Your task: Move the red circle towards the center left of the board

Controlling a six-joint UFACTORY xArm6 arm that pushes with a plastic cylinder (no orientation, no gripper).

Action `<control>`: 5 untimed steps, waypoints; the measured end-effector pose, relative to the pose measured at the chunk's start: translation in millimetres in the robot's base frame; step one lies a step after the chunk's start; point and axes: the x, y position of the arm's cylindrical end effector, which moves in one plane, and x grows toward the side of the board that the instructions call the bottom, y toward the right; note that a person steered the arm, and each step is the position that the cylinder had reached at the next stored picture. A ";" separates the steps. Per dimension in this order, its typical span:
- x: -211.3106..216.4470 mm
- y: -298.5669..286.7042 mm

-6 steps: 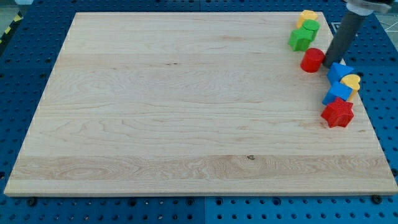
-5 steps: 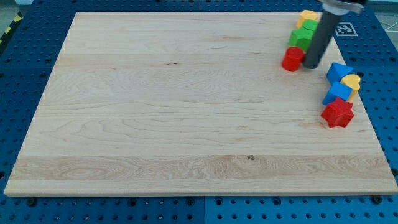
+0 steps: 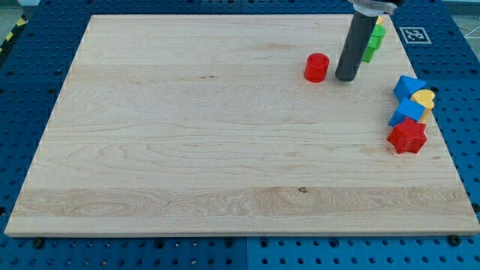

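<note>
The red circle is a short red cylinder lying on the wooden board in the view's upper right part. My tip is at the end of the dark rod, just to the right of the red circle, with a small gap showing between them. The rod leans up toward the view's top right and covers most of the green blocks behind it.
At the right edge sit a blue block, a yellow heart, a second blue block and a red star, close together. A yellow block at the top right is mostly hidden by the rod.
My tip has moved left along the board, and the red circle has slid left ahead of it, away from the green blocks and the right-edge cluster.
</note>
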 end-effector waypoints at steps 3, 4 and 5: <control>-33.0 -98.7; -30.9 -148.6; -29.3 -132.8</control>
